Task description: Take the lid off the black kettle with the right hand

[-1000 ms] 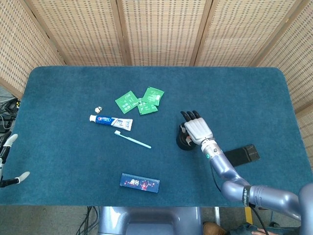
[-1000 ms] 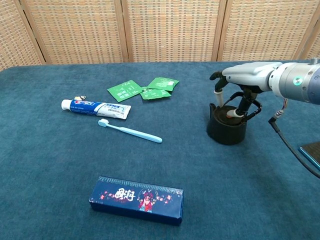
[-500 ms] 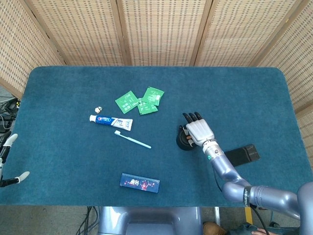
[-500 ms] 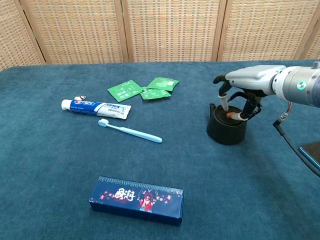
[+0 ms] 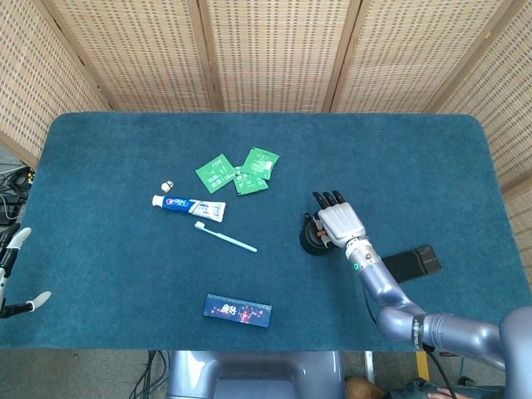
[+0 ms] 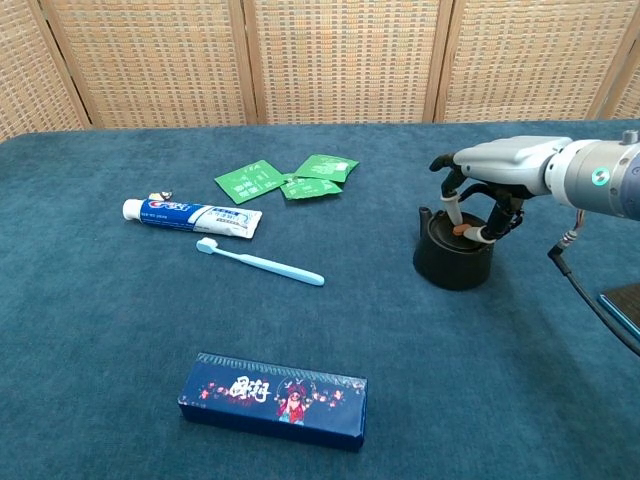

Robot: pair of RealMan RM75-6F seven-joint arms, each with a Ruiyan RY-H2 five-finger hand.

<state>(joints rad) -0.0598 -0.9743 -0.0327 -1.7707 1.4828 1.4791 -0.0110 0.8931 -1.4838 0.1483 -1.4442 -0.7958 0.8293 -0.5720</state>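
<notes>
The black kettle (image 5: 310,238) (image 6: 452,258) stands right of the table's middle, squat and round, with a small spout on its left. Its lid sits on top, and the lid's brownish knob (image 6: 458,229) shows between my fingers. My right hand (image 5: 337,223) (image 6: 492,172) hovers palm-down over the kettle, and its curled fingers (image 6: 487,224) and thumb pinch the knob. In the head view the hand hides most of the lid. My left hand (image 5: 12,270) shows only at the far left edge, off the table, fingers apart and holding nothing.
A toothpaste tube (image 5: 188,204) (image 6: 190,214), a light-blue toothbrush (image 5: 224,236) (image 6: 260,262) and green sachets (image 5: 241,171) (image 6: 290,178) lie left of the kettle. A dark blue box (image 5: 237,311) (image 6: 272,398) sits near the front edge. A black phone (image 5: 411,263) lies right of the kettle.
My right hand has shifted slightly to the right and come down a little over the kettle, its fingers drawing in around the knob. The kettle has stayed in place.
</notes>
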